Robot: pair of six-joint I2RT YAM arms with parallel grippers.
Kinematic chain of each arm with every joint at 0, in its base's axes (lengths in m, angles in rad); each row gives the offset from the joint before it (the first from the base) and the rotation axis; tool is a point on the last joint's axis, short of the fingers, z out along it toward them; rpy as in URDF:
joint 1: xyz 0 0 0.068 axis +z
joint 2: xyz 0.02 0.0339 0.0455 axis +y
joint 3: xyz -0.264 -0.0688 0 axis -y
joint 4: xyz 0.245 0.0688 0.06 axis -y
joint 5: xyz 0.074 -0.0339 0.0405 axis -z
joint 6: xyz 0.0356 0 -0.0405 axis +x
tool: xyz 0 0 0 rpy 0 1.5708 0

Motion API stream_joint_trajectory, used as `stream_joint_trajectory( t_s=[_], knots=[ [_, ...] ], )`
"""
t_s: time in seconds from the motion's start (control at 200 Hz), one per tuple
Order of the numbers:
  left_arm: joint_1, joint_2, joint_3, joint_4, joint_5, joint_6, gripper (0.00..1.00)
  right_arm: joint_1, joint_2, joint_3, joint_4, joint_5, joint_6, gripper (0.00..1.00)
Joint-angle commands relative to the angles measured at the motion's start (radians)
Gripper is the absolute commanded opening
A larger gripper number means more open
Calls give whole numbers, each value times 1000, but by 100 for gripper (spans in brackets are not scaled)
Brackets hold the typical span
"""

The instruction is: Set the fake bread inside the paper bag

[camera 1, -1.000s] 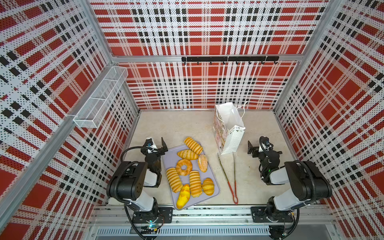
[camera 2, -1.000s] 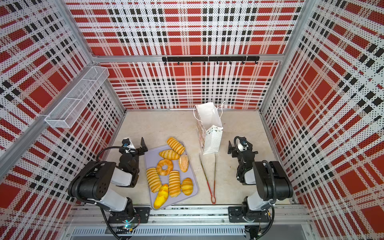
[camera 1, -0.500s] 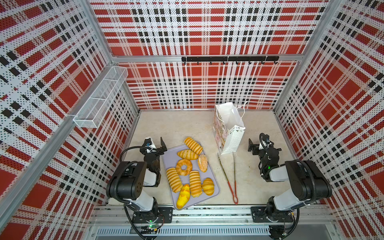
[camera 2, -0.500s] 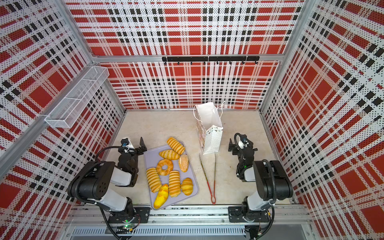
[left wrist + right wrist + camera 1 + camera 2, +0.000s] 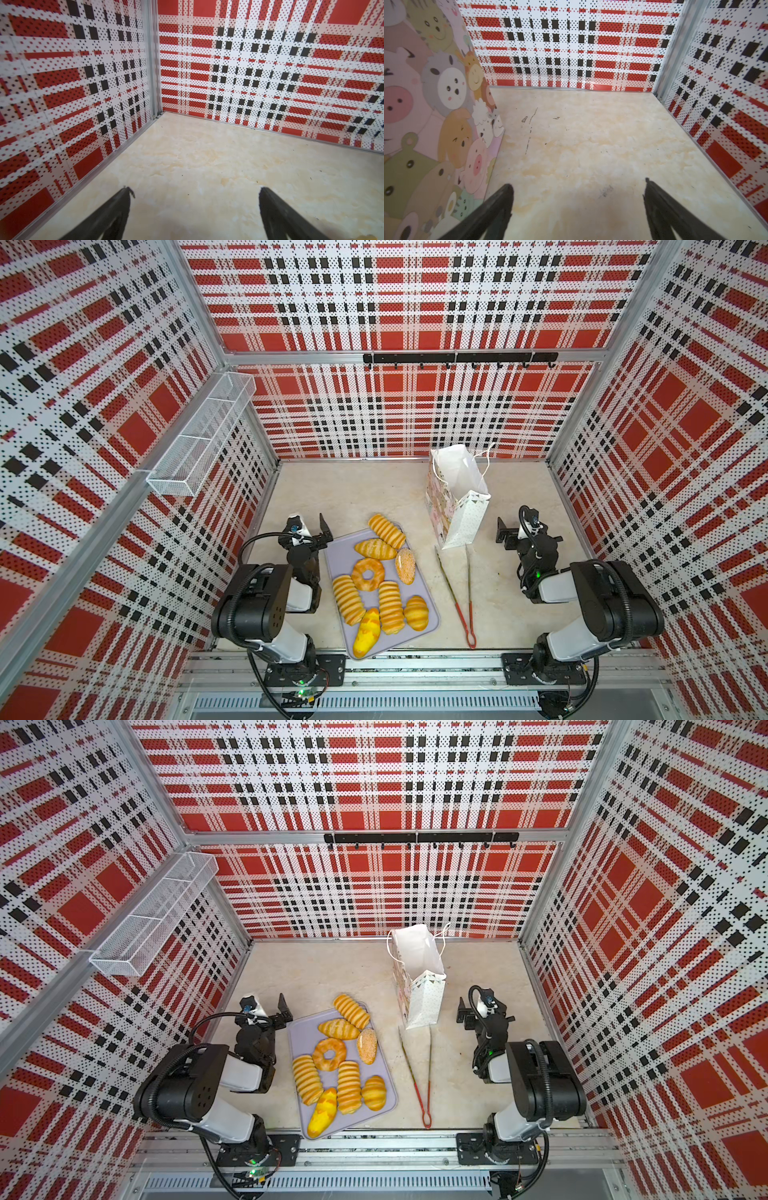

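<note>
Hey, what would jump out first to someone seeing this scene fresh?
The red plaid walls dominate on every side. On the pale floor, golden breads crowd a lavender tray left of centre. A white paper bag stands upright further back, with red-handled tongs lying in front of it.

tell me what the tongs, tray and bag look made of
Tongs: thin grey arms, seemingly metal; red ends, likely a rubbery coating.
Tray: matte lavender, smooth and flat, probably plastic.
Bag: white paper with creased folds, cord handles and a printed cartoon side.
</note>
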Motion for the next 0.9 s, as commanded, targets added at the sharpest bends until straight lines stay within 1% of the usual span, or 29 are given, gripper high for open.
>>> stream_joint_trajectory(
  t_s=[0.0,0.03,0.07,0.085,0.1,0.12,0.13,0.135,0.145,0.15,0.195,0.21,0.276,0.286,0.366,0.456,0.496,0.531,0.631,0.676,0.731,0.782,0.787,0.847,0.897],
  knots=[
    [-49,-127,-8,-47,-144,22,98,58,-192,-14,-124,86,-36,100],
    [-81,-160,-11,-59,-181,51,98,66,-250,-4,-207,102,-32,99],
    [-142,-213,-14,-74,-255,89,98,79,-349,27,-375,123,-13,97],
    [-164,-236,-13,-82,-282,97,98,81,-371,35,-410,126,-8,96],
    [-186,-260,-12,-96,-301,99,98,84,-412,51,-483,128,3,95],
    [-209,-294,-8,-119,-315,98,98,86,-442,62,-537,129,13,95],
    [-213,-310,-4,-134,-319,93,98,87,-468,74,-591,129,23,94],
    [-213,-318,-2,-146,-321,90,98,87,-468,74,-591,129,23,94],
    [-245,-338,3,-166,-326,84,98,88,-492,83,-627,129,33,94],
    [-254,-347,6,-180,-328,80,98,89,-512,90,-662,129,44,94],
    [-298,-423,46,-309,-349,23,98,89,-589,123,-784,125,94,93],
    [-309,-450,63,-362,-352,-6,98,89,-623,136,-859,121,123,93],
    [-342,-536,153,-592,-344,-101,99,89,-707,165,-1001,95,180,90],
    [-347,-548,165,-621,-344,-116,99,91,-722,175,-1045,88,191,89],
    [-371,-612,263,-849,-308,-216,100,98,-782,245,-1232,71,246,83],
    [-419,-663,343,-1050,-297,-321,100,110,-825,327,-1398,-6,304,74],
    [-438,-681,366,-1106,-256,-389,100,129,-838,364,-1459,-40,328,72],
    [-447,-696,385,-1147,-194,-439,100,148,-845,385,-1503,-50,345,71],
    [-456,-729,421,-1248,-20,-580,100,218,-853,434,-1613,-36,409,66],
    [-458,-736,435,-1292,54,-618,99,250,-846,438,-1644,-45,447,64],
    [-463,-740,447,-1349,128,-665,98,282,-829,430,-1667,-82,496,64],
    [-466,-738,459,-1394,197,-686,96,315,-805,411,-1674,-121,521,62],
    [-466,-738,460,-1399,204,-687,96,323,-801,403,-1673,-124,545,62],
    [-471,-736,472,-1453,262,-682,94,378,-766,365,-1660,-110,578,60],
    [-474,-733,484,-1498,297,-673,93,399,-719,355,-1667,-119,590,60]
  ],
)
